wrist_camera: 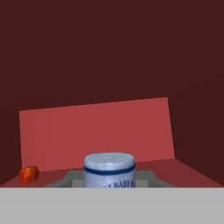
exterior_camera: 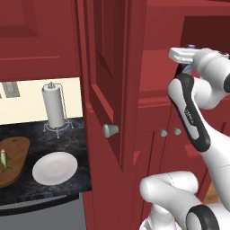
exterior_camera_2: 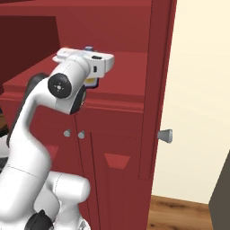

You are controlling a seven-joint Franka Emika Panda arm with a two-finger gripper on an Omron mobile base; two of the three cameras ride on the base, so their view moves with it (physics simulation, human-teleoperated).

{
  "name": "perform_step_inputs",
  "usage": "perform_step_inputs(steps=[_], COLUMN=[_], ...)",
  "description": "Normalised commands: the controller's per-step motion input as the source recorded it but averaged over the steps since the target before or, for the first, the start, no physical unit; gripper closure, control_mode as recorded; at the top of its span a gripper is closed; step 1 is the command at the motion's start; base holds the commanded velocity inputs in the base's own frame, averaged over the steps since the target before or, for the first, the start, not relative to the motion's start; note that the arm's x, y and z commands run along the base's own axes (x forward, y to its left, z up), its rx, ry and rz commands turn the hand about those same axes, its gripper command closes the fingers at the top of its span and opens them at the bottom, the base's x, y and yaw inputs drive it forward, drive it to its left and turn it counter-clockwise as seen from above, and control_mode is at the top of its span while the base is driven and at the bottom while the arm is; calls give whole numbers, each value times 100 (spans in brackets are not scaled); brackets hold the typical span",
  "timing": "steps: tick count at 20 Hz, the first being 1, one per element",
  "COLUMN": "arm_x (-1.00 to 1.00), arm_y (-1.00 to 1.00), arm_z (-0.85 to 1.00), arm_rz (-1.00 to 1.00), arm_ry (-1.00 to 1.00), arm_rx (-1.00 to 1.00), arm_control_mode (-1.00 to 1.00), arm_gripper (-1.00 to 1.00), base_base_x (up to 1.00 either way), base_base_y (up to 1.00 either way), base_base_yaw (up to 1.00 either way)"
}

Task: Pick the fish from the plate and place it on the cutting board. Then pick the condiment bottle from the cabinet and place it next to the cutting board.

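Now white two-finger hand (exterior_camera_2: 92,76) in dark red wooden cabinet (exterior_camera_2: 130,112) recess, closed around small brown-purple condiment bottle (wrist_camera: 109,171) with pale blue cap; bottle likely light, rigid, smooth, so grip body below cap; farther off, small orange-red fruit (wrist_camera: 29,174) on shelf.

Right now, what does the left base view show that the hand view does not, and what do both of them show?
Left base view alone: the fish lying on the cutting board, the bare white plate, a paper towel roll and the open cabinet door. Hand view alone: a small orange-red fruit on the shelf, and the lettering on the condiment bottle. Both share the red cabinet recess and the bottle's pale cap.
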Motion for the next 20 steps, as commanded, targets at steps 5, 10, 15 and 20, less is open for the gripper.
perform_step_inputs(steps=[5, 10, 15, 20], arm_x=[-35, -40, -51, -59], arm_y=[0, 0, 0, 0], arm_z=[13, 20, 14, 5], arm_rz=[0, 0, 0, 0], arm_ry=[0, 0, 0, 0], arm_rx=[-3, -4, -2, 0], arm_control_mode=[-100, -100, -100, -100], arm_gripper=[100, 100, 100, 100], base_base_x=[0, 0, 0, 0], base_base_y=[0, 0, 0, 0], base_base_yaw=[0, 0, 0, 0])
